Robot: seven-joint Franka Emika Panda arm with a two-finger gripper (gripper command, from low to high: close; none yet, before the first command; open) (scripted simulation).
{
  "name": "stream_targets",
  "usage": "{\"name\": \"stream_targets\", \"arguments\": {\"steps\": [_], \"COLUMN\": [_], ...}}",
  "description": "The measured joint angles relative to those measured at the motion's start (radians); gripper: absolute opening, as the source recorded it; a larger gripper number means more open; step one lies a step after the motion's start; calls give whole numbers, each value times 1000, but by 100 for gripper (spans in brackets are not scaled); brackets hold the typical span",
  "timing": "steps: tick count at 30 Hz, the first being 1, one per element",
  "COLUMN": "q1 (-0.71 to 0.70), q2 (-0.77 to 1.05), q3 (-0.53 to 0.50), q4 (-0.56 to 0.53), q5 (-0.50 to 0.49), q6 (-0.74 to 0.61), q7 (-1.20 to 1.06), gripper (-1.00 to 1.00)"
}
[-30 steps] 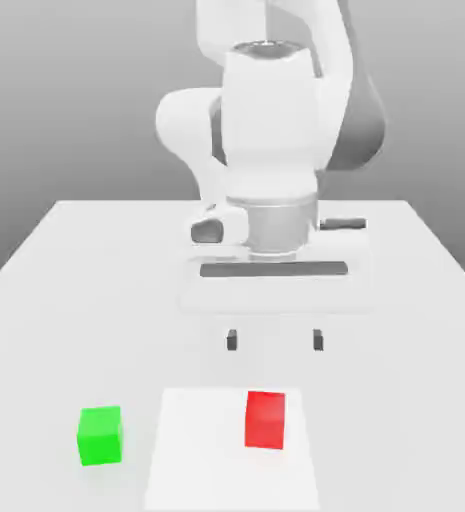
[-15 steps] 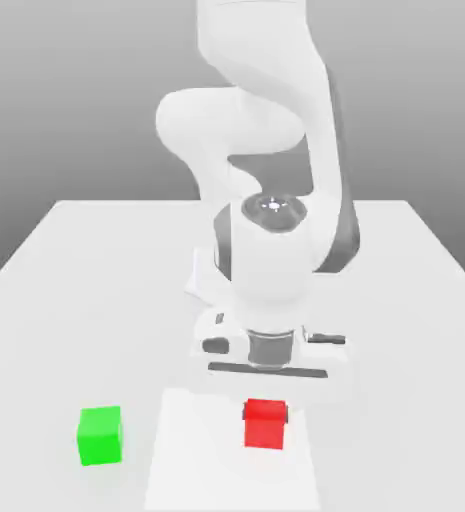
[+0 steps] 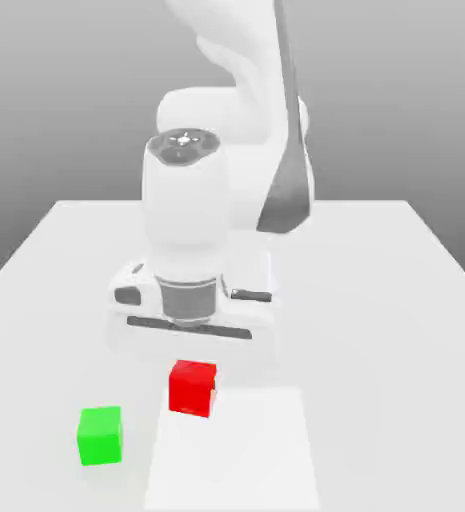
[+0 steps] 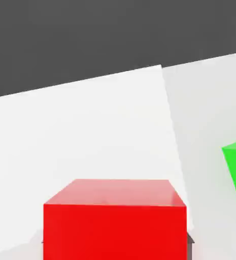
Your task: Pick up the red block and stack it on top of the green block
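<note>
One red block (image 3: pixel 192 388) (lifted, in jaws), green block (image 3: pixel 100 435) on table (image 3: pixel 396 300)

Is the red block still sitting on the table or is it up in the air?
Up in the air, it seems. The red block hangs right under the gripper, above the table, not yet over the green block.

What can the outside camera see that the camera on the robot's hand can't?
The exterior view alone takes in the big white arm leaning over the table, plus the whole green block sitting off to that view's left. The hand view alone gives a close look at the red block from just above, with the green block cut off at the picture's edge. Both views share the red block, the green block and the pale square mat on the table.
</note>
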Motion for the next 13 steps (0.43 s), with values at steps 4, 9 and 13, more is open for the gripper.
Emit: {"name": "stream_targets", "arguments": {"steps": [4, 9, 13], "q1": [-115, -141, -144], "q2": [-4, 136, 170], "q3": [-40, -25, -20], "q4": [43, 61, 62], "q5": [1, 33, 40], "q6": [-47, 75, 107], "q7": [-108, -159, -164], "gripper": [-100, -100, 100]}}
